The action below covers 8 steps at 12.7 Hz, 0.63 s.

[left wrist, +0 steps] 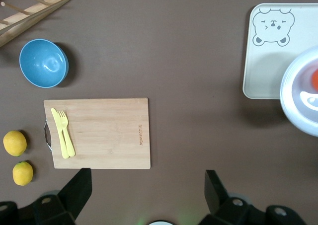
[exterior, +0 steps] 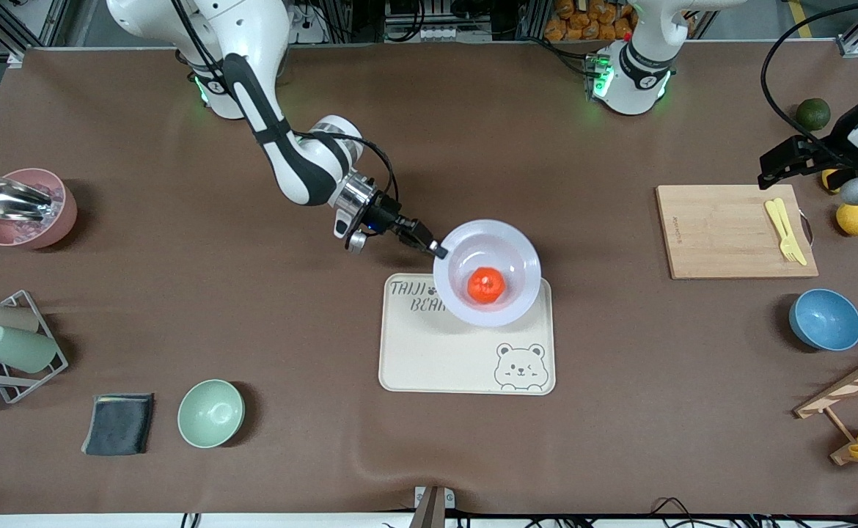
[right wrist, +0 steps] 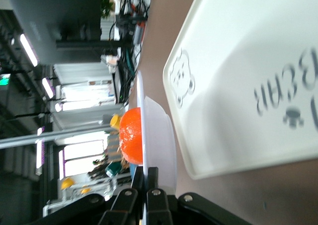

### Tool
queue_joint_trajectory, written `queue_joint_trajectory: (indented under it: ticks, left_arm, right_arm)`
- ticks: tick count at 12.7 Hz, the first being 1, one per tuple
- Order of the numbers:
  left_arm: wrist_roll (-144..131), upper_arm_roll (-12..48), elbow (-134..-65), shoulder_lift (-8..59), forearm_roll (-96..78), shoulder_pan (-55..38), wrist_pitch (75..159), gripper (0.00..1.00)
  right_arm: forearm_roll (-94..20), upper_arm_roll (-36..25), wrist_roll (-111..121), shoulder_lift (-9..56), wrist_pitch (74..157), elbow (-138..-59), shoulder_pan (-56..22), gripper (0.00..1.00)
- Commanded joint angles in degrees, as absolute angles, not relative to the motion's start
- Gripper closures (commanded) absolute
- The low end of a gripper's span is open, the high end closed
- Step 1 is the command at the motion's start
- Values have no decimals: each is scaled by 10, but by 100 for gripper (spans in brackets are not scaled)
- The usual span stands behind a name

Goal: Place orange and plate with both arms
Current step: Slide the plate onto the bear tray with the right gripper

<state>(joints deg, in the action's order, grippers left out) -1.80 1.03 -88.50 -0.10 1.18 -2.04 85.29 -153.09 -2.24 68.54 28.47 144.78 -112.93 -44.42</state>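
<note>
The right gripper (exterior: 435, 248) reaches from its base toward the table's middle, its jaws pinching the rim of the plate (exterior: 506, 246), which is held above the bear-print tray (exterior: 436, 352), over the tray's edge farthest from the front camera. The orange (exterior: 485, 285) sits in the middle of the plate. The left arm waits at its own end of the table, the left gripper (left wrist: 146, 187) up over the cutting board (exterior: 722, 231) and lemons (exterior: 853, 218) with its jaws spread.
</note>
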Motion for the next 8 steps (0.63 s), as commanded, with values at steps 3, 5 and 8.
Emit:
queue_joint_trajectory:
  ticks: [3, 5, 8]
  left_arm:
    - [-15, 10, -874, 1, -1, -19, 842, 0]
    - [-16, 10, -874, 1, -1, -19, 842, 0]
    - [-15, 10, -874, 1, -1, -19, 842, 0]
  right_arm:
    - [-1587, -12, 727, 362, 1456, -1064, -389, 100]
    - [-1578, -13, 727, 377, 1456, -1055, -381, 100]
    - [-1578, -12, 725, 388, 1460, -1041, -381, 100]
